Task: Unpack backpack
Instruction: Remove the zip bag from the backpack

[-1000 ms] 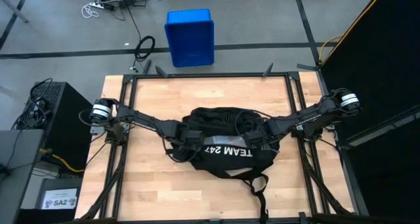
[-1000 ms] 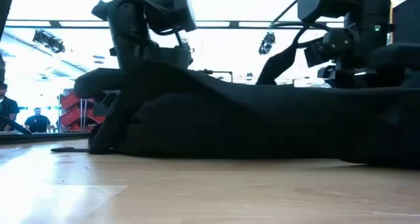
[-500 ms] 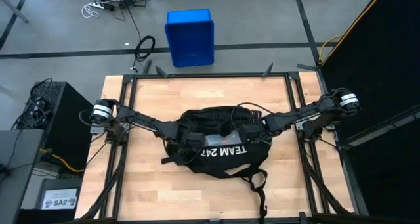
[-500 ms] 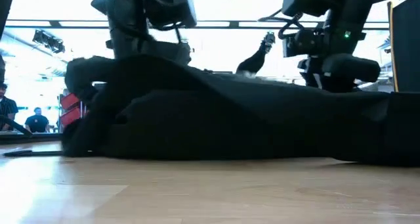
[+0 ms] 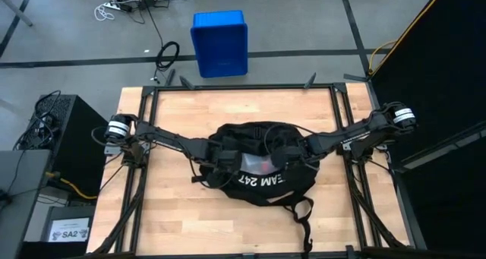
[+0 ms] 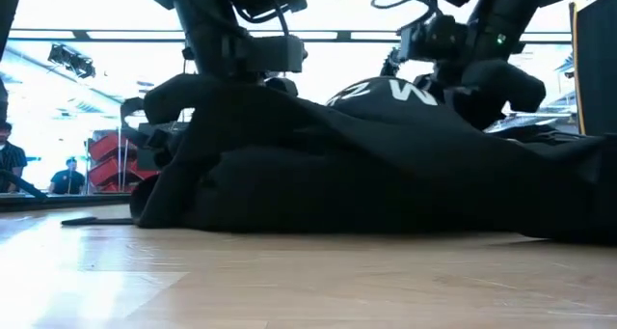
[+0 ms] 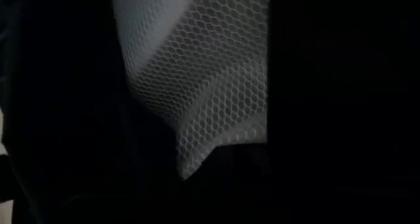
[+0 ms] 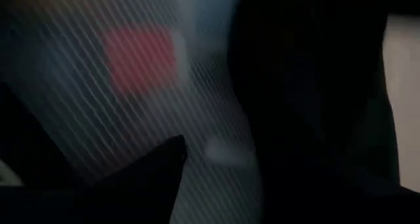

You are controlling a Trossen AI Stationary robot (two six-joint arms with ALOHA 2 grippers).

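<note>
While both arms reached in from the surface's (image 5: 175, 213) side edges, the left tool (image 5: 222, 162) sat buried in the backpack's (image 5: 262, 184) left part — fingers closed, though what they pinched could not be told. The backpack lay mid-surface, lettering toward the near edge, a strap trailing to that edge. The right tool (image 5: 282, 154) pressed into its right part — its opening could not be told.
</note>
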